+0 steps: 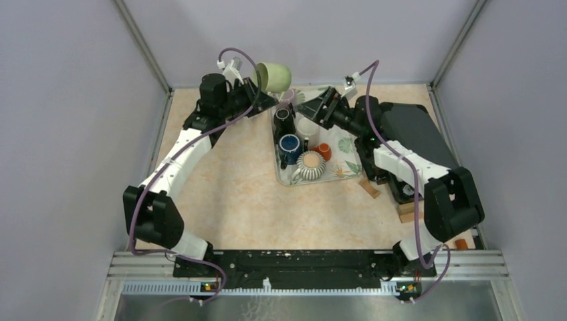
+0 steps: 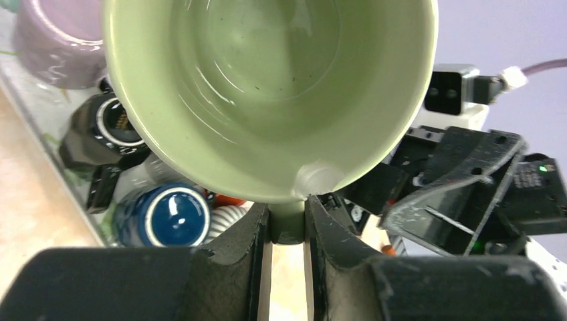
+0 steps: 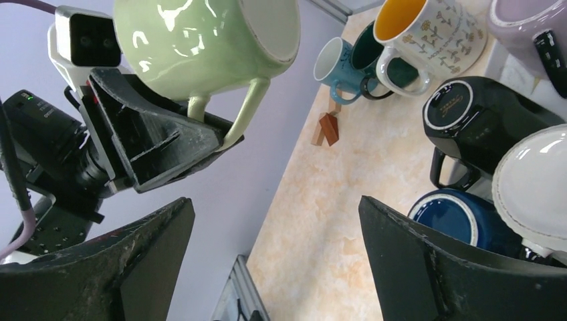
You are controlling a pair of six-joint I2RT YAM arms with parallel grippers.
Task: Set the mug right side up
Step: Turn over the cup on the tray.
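Mug (image 1: 274, 75): held in the air on its side, near the tray (image 1: 342, 166).
Left hand (image 2: 289, 221): clenched on the mug's handle, a grip that probably suits rotating it upright.
Right hand (image 3: 275, 207): spread wide, empty, close by.

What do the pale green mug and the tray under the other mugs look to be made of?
The pale green mug: probably glazed ceramic; its glossy surface throws sharp white highlights. The tray: looks opaque with leaf prints, likely melamine or another plastic; cannot tell which.
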